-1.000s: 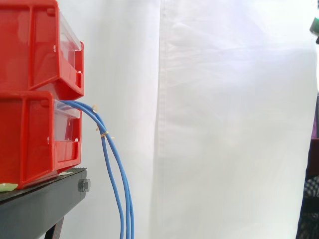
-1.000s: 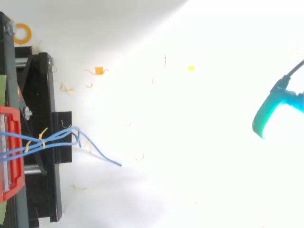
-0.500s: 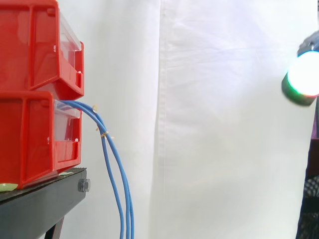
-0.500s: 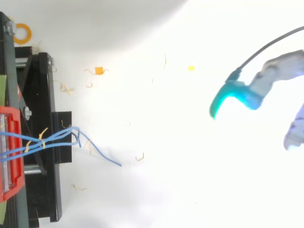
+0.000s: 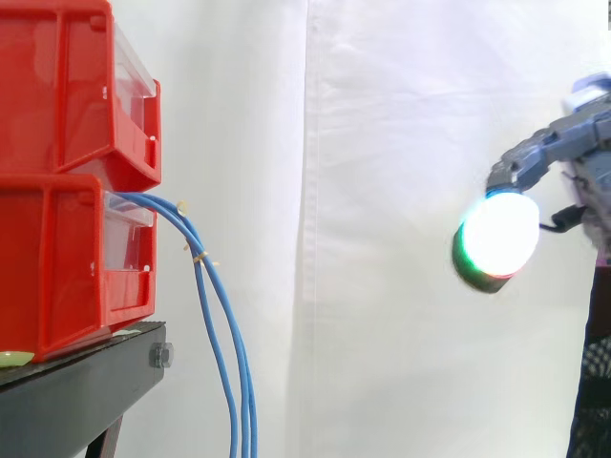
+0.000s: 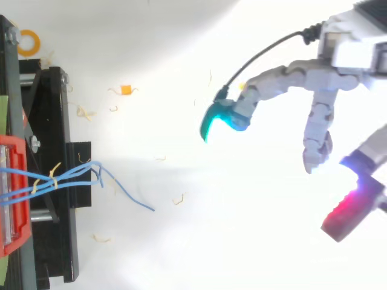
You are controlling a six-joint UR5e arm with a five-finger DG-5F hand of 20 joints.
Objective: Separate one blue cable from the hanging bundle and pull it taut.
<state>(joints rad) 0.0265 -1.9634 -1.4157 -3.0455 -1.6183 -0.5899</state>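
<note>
hand [image 6: 279,81] spread open, empty; blue cables [image 5: 244,420] hang well apart from it, below the red bins [image 5: 57,172]

Bright overexposed glare, faint soft shadows

Upper bin [image 5: 67,86] sits on lower bin [image 5: 57,267], both on stand [image 5: 86,386], frame left. Cable bundle [image 5: 224,334] hangs from lower bin, right of stand. Robot hand [image 6: 284,77] far right, well apart from bundle. Curtain [image 5: 401,143] behind.

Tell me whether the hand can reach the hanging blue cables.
Probably yes: the open hand is apart from the blue cables, nothing stands between them, and they hang free.
</note>
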